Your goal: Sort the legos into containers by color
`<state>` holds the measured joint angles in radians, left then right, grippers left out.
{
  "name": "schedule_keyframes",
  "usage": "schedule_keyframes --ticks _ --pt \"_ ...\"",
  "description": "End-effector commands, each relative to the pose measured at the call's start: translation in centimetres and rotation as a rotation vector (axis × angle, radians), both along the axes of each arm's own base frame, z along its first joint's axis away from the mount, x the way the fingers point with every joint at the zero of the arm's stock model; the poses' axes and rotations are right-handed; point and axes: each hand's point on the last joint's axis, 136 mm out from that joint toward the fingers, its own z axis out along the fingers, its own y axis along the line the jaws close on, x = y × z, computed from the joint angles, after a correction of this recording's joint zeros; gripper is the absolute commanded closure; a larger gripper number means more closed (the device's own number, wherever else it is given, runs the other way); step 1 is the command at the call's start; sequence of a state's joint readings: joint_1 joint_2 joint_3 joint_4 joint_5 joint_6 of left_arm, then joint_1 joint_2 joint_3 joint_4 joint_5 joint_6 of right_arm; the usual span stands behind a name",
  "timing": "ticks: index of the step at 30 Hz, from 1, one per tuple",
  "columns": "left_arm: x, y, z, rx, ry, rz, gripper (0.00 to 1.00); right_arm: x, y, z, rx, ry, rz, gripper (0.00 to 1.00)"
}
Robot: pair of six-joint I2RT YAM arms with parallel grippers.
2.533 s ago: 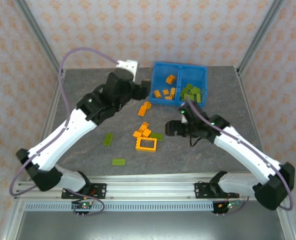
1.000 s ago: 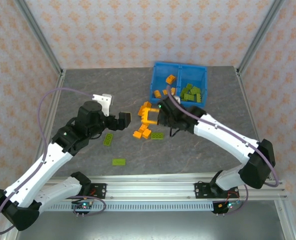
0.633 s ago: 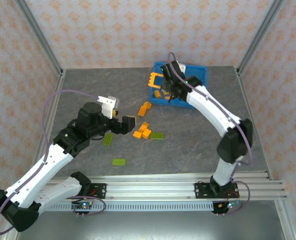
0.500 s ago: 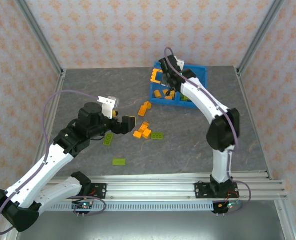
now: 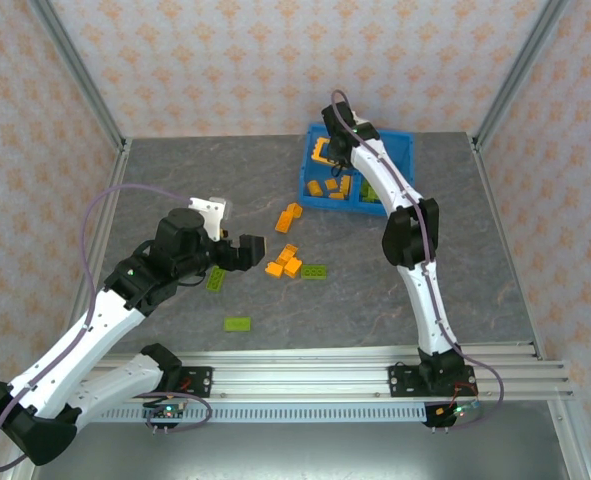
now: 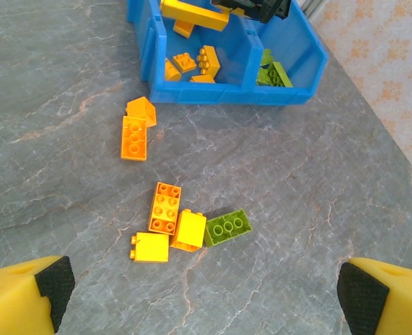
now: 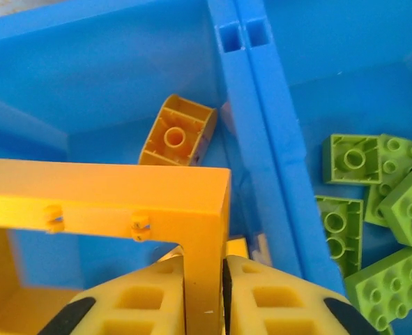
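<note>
Right gripper [image 7: 204, 283] is clamped hard on the orange frame [image 7: 122, 188], with one side of it squeezed between the yellow fingers. Its wrist camera looks down past the frame into the blue bin [image 7: 251, 118]. An upturned orange brick [image 7: 178, 132] lies at 12 o'clock in the left compartment, and lime green bricks [image 7: 373, 188] sit across the divider at 3 o'clock. From above, the frame [image 5: 322, 150] hangs over the bin's 10 o'clock corner.

Left gripper [image 6: 206, 286] is spread wide, holding nothing, above the table. Its camera catches a loose cluster [image 6: 174, 223] of three orange bricks and one green. An orange pair [image 6: 136, 129] lies at 11 o'clock of that, short of the bin wall. The top view adds a green brick [image 5: 216, 278] at the cluster's 9 o'clock and another green brick [image 5: 238, 323] at 7 o'clock.
</note>
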<state>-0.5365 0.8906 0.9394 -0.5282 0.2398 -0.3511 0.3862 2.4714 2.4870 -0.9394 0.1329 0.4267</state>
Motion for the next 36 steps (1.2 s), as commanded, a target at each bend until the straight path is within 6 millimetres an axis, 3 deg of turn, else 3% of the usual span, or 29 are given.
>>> schedule_keyframes --ticks 1,10,12,15,21,27,32,36 --pt "0.1 0.5 -0.5 0.018 0.015 0.038 0.00 -0.6 0.5 1.3 0.034 0.007 0.007 0.73" --pt "1.2 0.6 -1.5 0.056 0.045 0.073 0.00 -1.6 0.3 8.1 0.075 -0.097 0.034 0.67" --pt "1.6 0.5 -2.1 0.070 0.064 0.077 0.00 -2.1 0.3 9.3 0.082 -0.109 0.050 0.58" --pt "2.2 0.0 -2.9 0.091 0.097 0.068 0.00 -3.2 0.3 10.5 0.097 -0.109 0.078 0.48" --pt "4.8 -1.3 -4.9 0.150 0.147 0.072 0.00 -6.8 0.1 12.9 0.128 -0.112 0.128 0.48" --pt "9.1 -2.9 -8.6 0.300 0.226 0.068 0.00 -14.4 -1.6 14.3 0.201 -0.137 0.169 0.46" --pt "12.7 -4.9 -12.0 0.383 0.270 0.030 0.01 -23.3 -2.9 14.4 0.326 -0.139 0.207 0.24" --pt "14.8 -6.2 -14.7 0.418 0.287 0.007 0.02 -28.8 -3.9 14.7 0.408 -0.148 0.218 0.09"
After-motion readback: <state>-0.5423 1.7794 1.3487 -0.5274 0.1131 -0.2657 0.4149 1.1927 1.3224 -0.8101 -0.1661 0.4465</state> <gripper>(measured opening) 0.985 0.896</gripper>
